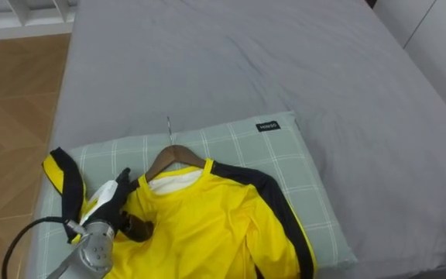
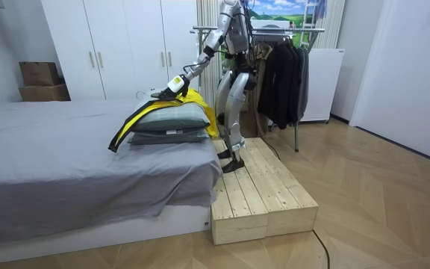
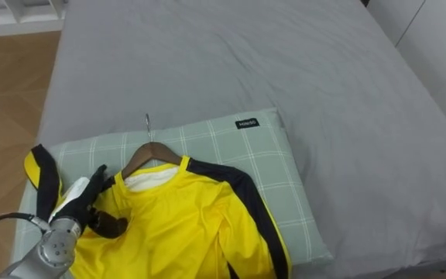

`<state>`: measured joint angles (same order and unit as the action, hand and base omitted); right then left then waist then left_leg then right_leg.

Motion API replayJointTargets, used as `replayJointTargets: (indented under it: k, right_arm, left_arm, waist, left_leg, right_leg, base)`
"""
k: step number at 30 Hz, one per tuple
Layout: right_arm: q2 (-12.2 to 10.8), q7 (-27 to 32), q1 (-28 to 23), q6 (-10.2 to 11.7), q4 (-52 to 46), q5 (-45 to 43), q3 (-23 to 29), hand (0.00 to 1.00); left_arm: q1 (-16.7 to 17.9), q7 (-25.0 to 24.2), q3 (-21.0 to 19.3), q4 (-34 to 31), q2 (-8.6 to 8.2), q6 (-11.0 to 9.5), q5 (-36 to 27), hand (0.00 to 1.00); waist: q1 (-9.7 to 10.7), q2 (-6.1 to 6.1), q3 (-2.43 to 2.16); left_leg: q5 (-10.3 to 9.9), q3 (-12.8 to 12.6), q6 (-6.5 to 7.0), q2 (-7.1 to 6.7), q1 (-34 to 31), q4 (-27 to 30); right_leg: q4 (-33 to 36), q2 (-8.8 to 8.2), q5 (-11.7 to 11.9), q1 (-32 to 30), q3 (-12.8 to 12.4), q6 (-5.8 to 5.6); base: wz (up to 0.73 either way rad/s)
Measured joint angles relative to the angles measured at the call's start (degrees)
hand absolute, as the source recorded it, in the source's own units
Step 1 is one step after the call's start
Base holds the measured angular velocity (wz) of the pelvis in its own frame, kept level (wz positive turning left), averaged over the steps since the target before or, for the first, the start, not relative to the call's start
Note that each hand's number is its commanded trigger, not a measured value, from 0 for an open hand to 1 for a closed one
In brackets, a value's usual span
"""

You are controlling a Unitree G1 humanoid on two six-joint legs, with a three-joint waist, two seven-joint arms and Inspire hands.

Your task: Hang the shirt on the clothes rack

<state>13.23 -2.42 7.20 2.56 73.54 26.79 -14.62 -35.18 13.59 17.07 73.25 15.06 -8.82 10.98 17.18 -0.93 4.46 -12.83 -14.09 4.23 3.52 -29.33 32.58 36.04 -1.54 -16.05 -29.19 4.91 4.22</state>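
Note:
A yellow shirt (image 1: pixel 207 225) with black trim lies on a wooden hanger (image 1: pixel 173 155) on top of a green checked pillow (image 1: pixel 285 155). The hanger's metal hook (image 1: pixel 169 128) points toward the far end of the bed. My left hand (image 1: pixel 111 203) rests on the shirt's left shoulder, its dark fingers stretched toward the collar and its thumb on the yellow cloth. In the room view the left arm reaches out from the robot to the shirt (image 2: pixel 163 108) on two stacked pillows (image 2: pixel 170 127).
The grey bed (image 1: pixel 246 62) stretches ahead, with wood floor to its left. The robot stands on a wooden platform (image 2: pixel 260 194) at the bed's end. Behind it stands a clothes rack (image 2: pixel 275 30) with dark garments (image 2: pixel 282 75). White wardrobes (image 2: pixel 118 45) line the wall.

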Motion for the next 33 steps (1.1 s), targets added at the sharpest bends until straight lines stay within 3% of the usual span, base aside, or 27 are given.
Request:
replayJointTargets:
  k: [10, 19, 25, 29, 33]
  right_arm:
    - [-0.02, 0.78, -0.44, 0.02, -1.13, -0.09, -0.04, 0.0]
    - [-0.02, 0.33, -0.42, 0.65, -2.5, -2.54, 0.0, 0.0]
    - [-0.03, -0.27, 0.06, 0.69, -2.82, -2.59, -0.02, 0.0]
    - [-0.02, -0.24, 0.48, 0.69, -2.95, -2.63, 0.05, 0.0]
    - [-0.01, -0.33, 0.5, 0.6, -2.97, -2.94, 0.25, 0.0]
  left_arm:
    - [0.0, 0.0, -1.38, 0.29, -0.01, 0.05, -2.52, 0.0]
    - [-0.54, -0.8, -1.63, 0.21, 0.48, 0.09, -1.14, 0.0]
    - [-1.43, -1.44, -1.67, 0.14, 1.0, 0.07, 2.83, 0.0]
    - [-1.81, -1.44, -1.63, 0.14, 1.12, 0.07, 7.6, 0.0]
    - [-2.72, -1.43, -0.94, 0.15, 1.24, 0.22, 14.66, 0.0]
  waist:
    - [-0.06, -0.01, -0.25]
    - [-0.25, -0.11, -0.34]
    - [-0.32, -0.09, -0.35]
    - [0.03, -0.13, -0.32]
    - [1.23, -0.22, -0.27]
  left_leg:
    - [0.02, -0.08, 0.02, 0.12, 0.0, 0.79]
    - [0.0, -1.14, 0.01, 0.63, 0.0, 0.92]
    - [-0.03, -1.91, 0.0, 0.87, -0.22, 1.37]
    - [-1.11, -2.49, -0.12, 2.04, -0.41, 2.89]
    - [-1.29, -2.25, 0.01, 2.11, -1.53, 3.26]
  right_leg:
    - [-0.16, 0.08, 0.12, 0.29, -0.14, -0.09]
    - [-0.1, 0.19, 0.12, 0.11, -0.37, -0.1]
    - [0.97, 0.41, 0.13, -0.92, -1.3, -0.07]
    - [1.82, 1.12, 0.0, -0.96, -1.54, 0.14]
    - [2.05, 0.86, 0.08, -1.73, -0.7, 0.22]
  base:
    - [0.0]
    - [-0.02]
    - [-0.07]
    - [-0.09]
    - [0.09]
